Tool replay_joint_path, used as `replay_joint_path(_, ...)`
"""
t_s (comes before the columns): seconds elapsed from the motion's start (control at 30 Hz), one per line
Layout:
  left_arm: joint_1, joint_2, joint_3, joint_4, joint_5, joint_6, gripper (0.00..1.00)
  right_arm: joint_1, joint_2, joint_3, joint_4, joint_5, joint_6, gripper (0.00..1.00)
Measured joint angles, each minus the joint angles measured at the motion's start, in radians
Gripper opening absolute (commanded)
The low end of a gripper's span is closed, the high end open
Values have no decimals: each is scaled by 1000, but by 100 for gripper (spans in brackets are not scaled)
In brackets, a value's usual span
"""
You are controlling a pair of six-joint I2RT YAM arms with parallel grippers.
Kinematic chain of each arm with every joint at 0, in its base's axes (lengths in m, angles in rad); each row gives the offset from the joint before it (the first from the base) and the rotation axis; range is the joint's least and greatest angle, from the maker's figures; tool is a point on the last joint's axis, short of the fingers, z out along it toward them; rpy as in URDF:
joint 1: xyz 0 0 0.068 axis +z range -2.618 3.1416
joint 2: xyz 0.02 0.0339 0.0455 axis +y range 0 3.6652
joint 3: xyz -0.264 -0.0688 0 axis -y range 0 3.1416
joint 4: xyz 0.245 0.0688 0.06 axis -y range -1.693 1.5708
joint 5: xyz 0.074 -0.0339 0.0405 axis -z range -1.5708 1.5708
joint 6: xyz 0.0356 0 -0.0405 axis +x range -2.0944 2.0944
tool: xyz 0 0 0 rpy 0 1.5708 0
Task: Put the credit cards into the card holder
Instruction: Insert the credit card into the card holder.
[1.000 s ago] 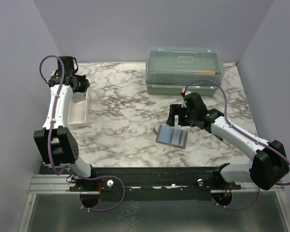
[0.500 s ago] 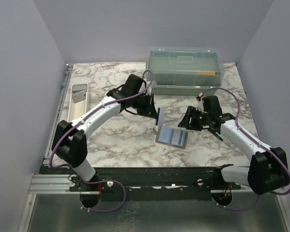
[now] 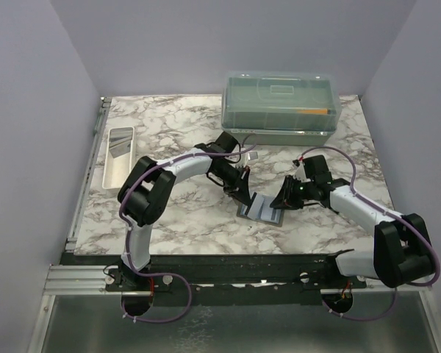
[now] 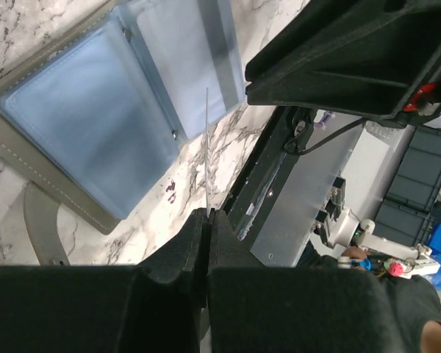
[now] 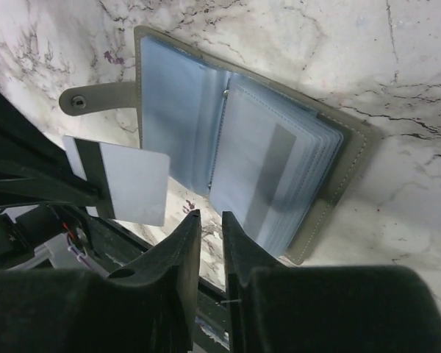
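The card holder point(image 5: 206, 110) lies open on the marble near the table's middle, grey-olive outside with blue-grey sleeves, its strap point(image 5: 95, 98) out to one side. My left gripper point(image 4: 207, 215) is shut on a silver-grey credit card point(image 5: 132, 184) with a dark stripe. It holds the card on edge just above the holder's point(image 3: 264, 211) left side. In the left wrist view the card point(image 4: 207, 147) shows only as a thin line. My right gripper point(image 5: 211, 215) hovers at the holder's right edge, its jaws a narrow gap apart with nothing between them.
A big clear lidded box point(image 3: 281, 107) stands at the back right. A long white tray point(image 3: 119, 158) with a flat grey item in it lies at the left edge. The two grippers are close together over the holder.
My left arm swung from the white tray across to the card holder, carrying the card. My right gripper lowered toward the holder's right edge and its jaws narrowed from wide open.
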Motion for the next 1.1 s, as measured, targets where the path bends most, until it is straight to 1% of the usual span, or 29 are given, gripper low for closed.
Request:
replay_joint_path(0.1, -2, 38, 18, -3, 20, -1, 0, 0, 5, 0, 9, 5, -1, 16)
replay_joint_path(0.37, -10, 90, 65, 1, 63, -11, 0, 0, 76, -3, 12, 82, 5, 15)
replay_joint_path(0.57, -12, 147, 74, 0, 69, -27, 0, 0, 78, -10, 21, 107, 31, 15)
replay_joint_path(1.1, 7, 173, 88, 1, 70, -39, 0, 0, 90, -10, 37, 108, 53, 15)
